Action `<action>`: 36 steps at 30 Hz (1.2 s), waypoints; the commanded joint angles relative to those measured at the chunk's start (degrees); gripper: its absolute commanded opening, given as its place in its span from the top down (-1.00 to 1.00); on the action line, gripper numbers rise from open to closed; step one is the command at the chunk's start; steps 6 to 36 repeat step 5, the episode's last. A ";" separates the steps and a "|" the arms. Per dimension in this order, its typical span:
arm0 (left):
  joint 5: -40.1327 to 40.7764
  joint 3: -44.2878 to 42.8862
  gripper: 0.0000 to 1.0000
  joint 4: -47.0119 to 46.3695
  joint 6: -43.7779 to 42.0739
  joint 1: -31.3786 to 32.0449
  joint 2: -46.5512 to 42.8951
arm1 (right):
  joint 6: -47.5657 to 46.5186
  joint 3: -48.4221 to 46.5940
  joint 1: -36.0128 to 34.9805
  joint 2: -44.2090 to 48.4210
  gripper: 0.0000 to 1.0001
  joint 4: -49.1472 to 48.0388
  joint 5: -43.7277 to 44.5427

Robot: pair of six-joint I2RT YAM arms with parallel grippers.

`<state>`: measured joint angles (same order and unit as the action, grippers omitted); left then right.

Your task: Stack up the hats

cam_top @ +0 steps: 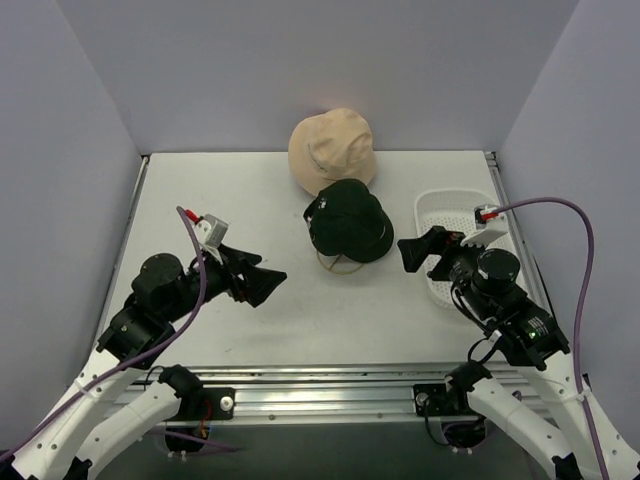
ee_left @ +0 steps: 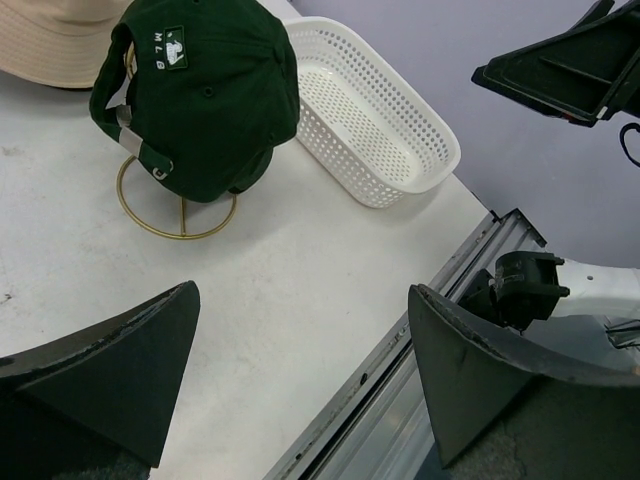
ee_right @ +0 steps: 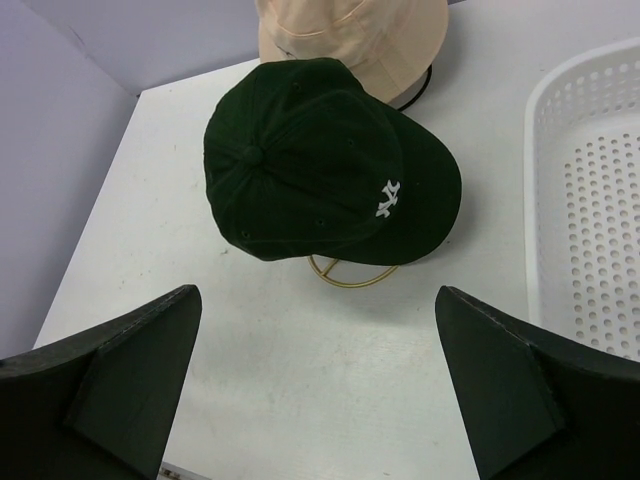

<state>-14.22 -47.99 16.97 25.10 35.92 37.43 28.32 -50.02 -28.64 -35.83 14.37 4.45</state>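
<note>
Left fingers [ee_left: 110, 370] and right fingers [ee_right: 120, 380] gape wide, empty — green cap [cam_top: 350, 222] untouched.

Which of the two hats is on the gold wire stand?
The dark green baseball cap with the white embroidered logo; its gold wire stand shows underneath. The tan bucket hat sits behind it.

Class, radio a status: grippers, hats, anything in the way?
Left gripper, right gripper open, empty. Green cap on gold stand, tan hat behind. Nothing blocking.

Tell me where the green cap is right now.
In the top view the green cap sits on a gold wire stand at centre, just in front of the tan hat and left of the white tray.
</note>
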 commanded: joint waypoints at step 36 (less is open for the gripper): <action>-0.55 0.53 -0.88 -0.63 0.47 0.11 -1.13 | -0.19 0.19 -0.54 0.24 -1.00 -1.28 0.83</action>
